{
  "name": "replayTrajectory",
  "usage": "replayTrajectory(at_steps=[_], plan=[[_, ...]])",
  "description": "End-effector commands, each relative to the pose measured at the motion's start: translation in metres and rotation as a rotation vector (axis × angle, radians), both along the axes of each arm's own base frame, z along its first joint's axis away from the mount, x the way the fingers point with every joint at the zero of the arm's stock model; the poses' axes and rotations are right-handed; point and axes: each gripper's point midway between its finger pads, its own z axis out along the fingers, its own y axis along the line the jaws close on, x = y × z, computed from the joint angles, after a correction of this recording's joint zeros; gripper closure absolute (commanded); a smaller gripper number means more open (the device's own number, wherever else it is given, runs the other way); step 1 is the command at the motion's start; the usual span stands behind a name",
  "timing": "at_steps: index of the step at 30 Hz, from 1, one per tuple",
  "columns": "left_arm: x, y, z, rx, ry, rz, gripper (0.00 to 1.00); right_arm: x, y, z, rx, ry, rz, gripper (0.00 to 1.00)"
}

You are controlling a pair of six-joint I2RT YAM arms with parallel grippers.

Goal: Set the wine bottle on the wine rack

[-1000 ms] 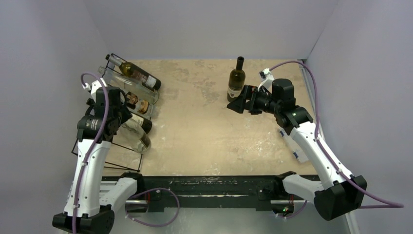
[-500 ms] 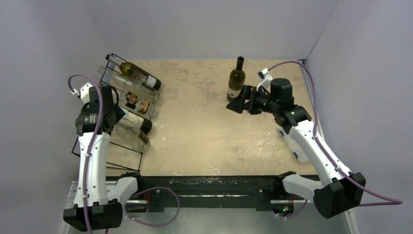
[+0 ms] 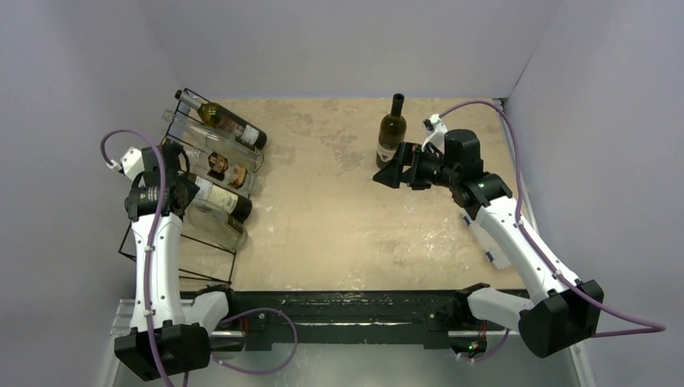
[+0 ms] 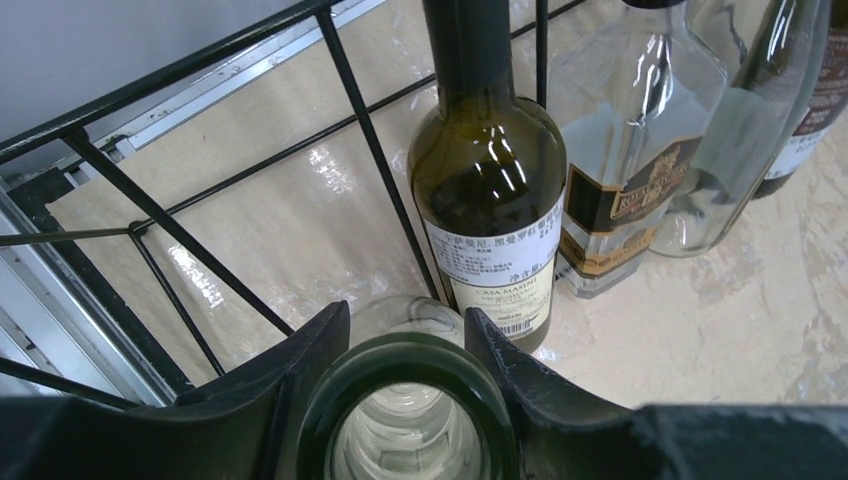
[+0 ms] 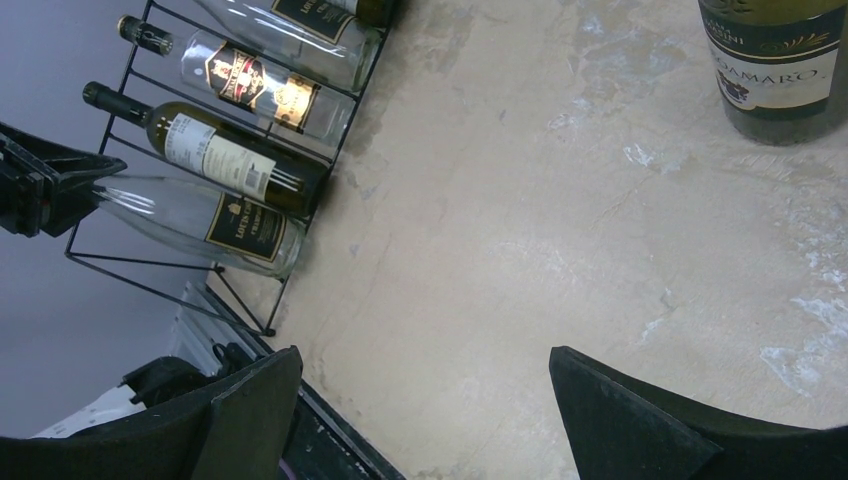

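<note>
One clear bottle (image 4: 400, 430), laid in the black wire wine rack (image 4: 374, 140) along the tabletop's (image 3: 339, 210) left side, is clasped at the neck by the left gripper (image 4: 405, 325), seemingly firmly. A green wine bottle (image 3: 392, 133) is stood upright near the far edge, just beside the right gripper (image 5: 422, 360), whose jaws are spread wide.

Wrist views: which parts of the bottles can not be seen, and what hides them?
- Left wrist view: clear bottle in the left end effector, body mostly hidden by its own neck and the fingers.
- Left wrist view: green bottle, top cut off by upper edge.
- Right wrist view: standing bottle, upper part cut off by upper edge.
</note>
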Motion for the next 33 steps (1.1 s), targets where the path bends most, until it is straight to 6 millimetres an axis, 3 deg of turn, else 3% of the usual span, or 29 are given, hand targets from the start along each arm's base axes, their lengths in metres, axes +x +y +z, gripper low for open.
replayTrajectory(at_steps=[1, 7, 12, 18, 25, 33], plan=[[0.014, 0.015, 0.02, 0.025, -0.14, 0.081, 1.0, 0.004, 0.003, 0.007, -0.004, -0.044, 0.016, 0.02], [0.012, 0.017, 0.004, -0.012, -0.102, 0.12, 1.0, 0.005, 0.003, 0.005, -0.005, -0.042, 0.016, 0.02], [0.007, 0.022, -0.008, -0.027, -0.065, 0.174, 0.89, 0.004, 0.003, 0.004, -0.005, -0.039, 0.017, 0.02], [-0.001, 0.028, -0.021, -0.046, -0.004, 0.236, 0.88, 0.004, 0.003, 0.004, -0.005, -0.041, 0.016, 0.02], [-0.003, 0.035, -0.027, -0.03, 0.007, 0.262, 0.67, 0.003, 0.003, 0.005, -0.005, -0.044, 0.017, 0.02], [-0.002, 0.041, -0.037, -0.029, 0.054, 0.273, 0.57, 0.002, 0.004, 0.005, -0.006, -0.046, 0.018, 0.02]])
